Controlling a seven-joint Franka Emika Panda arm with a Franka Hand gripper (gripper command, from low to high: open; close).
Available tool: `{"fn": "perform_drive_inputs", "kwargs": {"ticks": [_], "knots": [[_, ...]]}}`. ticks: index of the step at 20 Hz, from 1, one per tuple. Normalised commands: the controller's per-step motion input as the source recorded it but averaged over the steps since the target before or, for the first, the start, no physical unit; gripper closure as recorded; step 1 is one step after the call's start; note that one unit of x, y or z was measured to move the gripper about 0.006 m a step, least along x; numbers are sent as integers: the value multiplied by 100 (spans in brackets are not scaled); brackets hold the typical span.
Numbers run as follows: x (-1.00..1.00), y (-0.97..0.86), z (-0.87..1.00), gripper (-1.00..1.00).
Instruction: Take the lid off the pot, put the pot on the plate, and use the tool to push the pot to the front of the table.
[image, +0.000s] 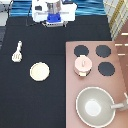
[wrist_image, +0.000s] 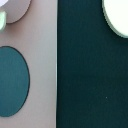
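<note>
End effector (image: 54, 20) sits at the exterior view's top, well apart from all items; its finger state cannot be determined. Pot (image: 82, 65), lid (image: 83, 62) on, stands on the stove (image: 95, 85). Plate (image: 39, 71) and tool (image: 17, 52) lie on the table (image: 30, 100).

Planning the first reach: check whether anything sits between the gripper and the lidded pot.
Nothing visible does. The gripper hangs at the exterior view's top; the pot, lid on, sits on the stove around the middle right. Bare table and stove between.
</note>
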Motion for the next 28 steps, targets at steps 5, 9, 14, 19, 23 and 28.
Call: {"fn": "perform_drive_inputs", "kwargs": {"ticks": [5,9,14,19,23,28], "knots": [[61,40,36,-100],[100,55,58,-100],[100,55,59,-100],[98,58,51,-100],[90,68,9,-100],[93,53,-10,-100]]}}
